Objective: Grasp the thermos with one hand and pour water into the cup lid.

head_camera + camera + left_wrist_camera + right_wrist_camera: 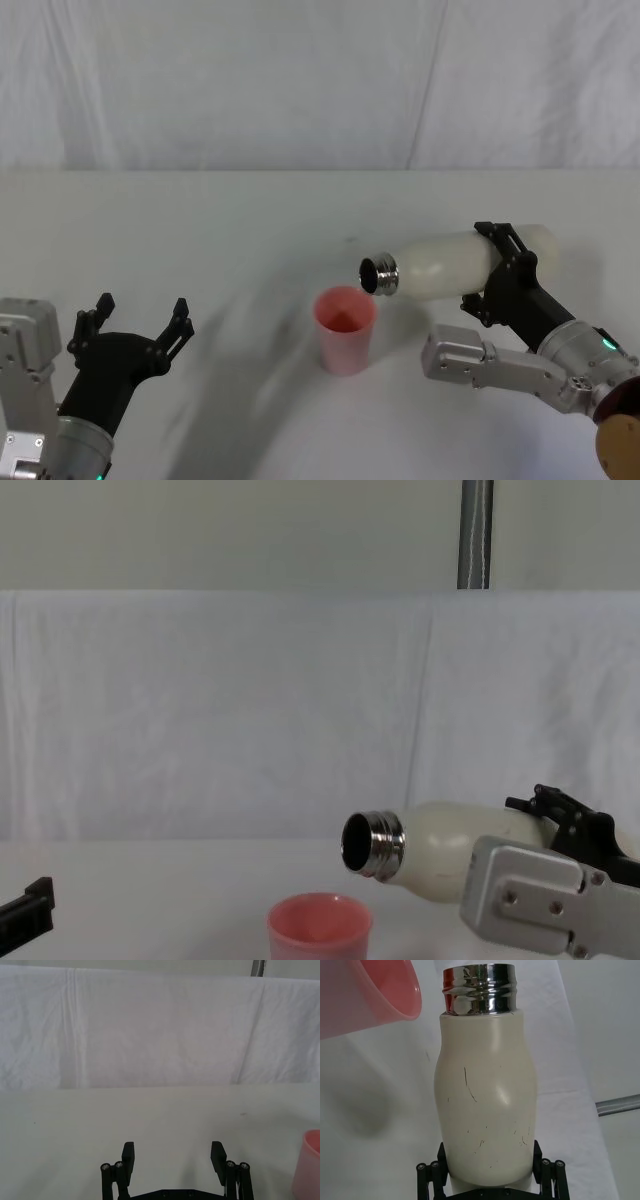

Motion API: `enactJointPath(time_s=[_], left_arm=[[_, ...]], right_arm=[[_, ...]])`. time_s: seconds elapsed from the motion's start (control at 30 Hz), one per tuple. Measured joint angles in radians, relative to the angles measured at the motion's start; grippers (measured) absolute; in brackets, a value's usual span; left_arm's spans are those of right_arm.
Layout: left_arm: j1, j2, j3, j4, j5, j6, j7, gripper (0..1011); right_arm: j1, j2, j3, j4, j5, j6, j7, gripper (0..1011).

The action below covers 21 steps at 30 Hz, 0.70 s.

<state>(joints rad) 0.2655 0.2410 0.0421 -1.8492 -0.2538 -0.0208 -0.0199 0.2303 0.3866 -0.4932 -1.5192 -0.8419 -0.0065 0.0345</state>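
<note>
Cannot tell whether any water leaves the steel neck of the thermos (450, 264); no stream made out above the cup lid (345, 330). Cup lid cut off by the edge in the left wrist, right wrist and chest views. Thermos base sticking out past the right claw (492, 1170). Left claw (28, 912) barely in at the chest view's edge.

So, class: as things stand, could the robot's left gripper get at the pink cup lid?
Probably yes. The left gripper hangs open to the left of the cup lid with bare table between them. The thermos, held tilted by the right gripper, hangs on the cup's far side.
</note>
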Motion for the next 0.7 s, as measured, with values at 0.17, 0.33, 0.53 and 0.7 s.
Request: enactJointPath(time_s=[0.17,0.33,0.53,0.7], left_arm=[[0.000,0.000,0.000,0.000,0.000,0.000,0.000,1001],[0.000,0.000,0.000,0.000,0.000,0.000,0.000,1001],[0.000,0.000,0.000,0.000,0.000,0.000,0.000,1001],[0.000,0.000,0.000,0.000,0.000,0.000,0.000,1001]], right_arm=[[0.008,0.003,-0.007,0.006,-0.013,-0.005,-0.010,963],[0.018,0.005,-0.016,0.016,-0.028,-0.013,-0.026,963],[0.037,0.007,-0.027,0.030,-0.044,-0.026,-0.041,964],[0.048,0.009,-0.034,0.041,-0.050,-0.033,-0.050,963]])
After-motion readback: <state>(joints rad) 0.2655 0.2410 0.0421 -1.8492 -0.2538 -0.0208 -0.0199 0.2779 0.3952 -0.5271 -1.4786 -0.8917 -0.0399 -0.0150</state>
